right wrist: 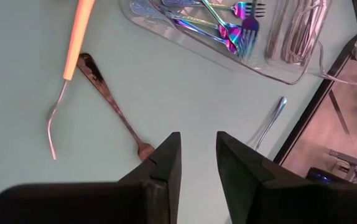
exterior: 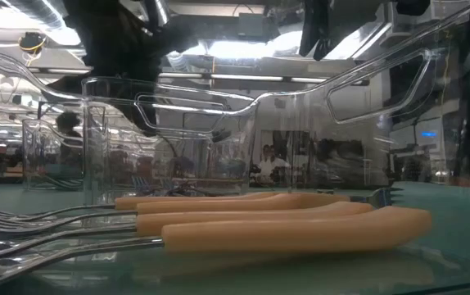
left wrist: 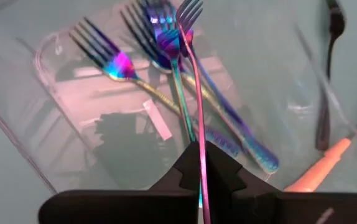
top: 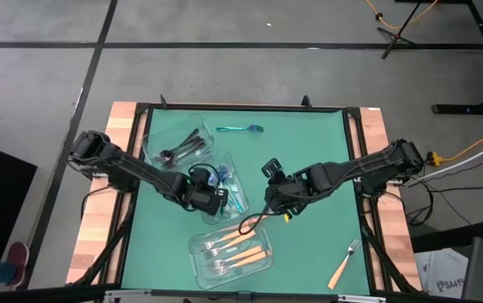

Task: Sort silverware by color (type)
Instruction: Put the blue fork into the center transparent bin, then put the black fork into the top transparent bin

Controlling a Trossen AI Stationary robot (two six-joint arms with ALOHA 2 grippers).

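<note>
My left pincer [left wrist: 198, 163] is clenched on an iridescent fork [left wrist: 194, 93] above the middle container [top: 235, 172], matching its colour; my right pincer [right wrist: 197, 155] hangs released mid-frame over the desk [top: 309, 151].

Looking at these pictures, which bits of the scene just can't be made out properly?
- High view: the left gripper covers part of the iridescent forks in their clear container.
- High view: the black utensils are too small to count.
- Low view: orange-handled forks fill the picture; neither gripper shows clearly.
- Right wrist view: the picture's edge cuts off the orange-handled utensil.
</note>
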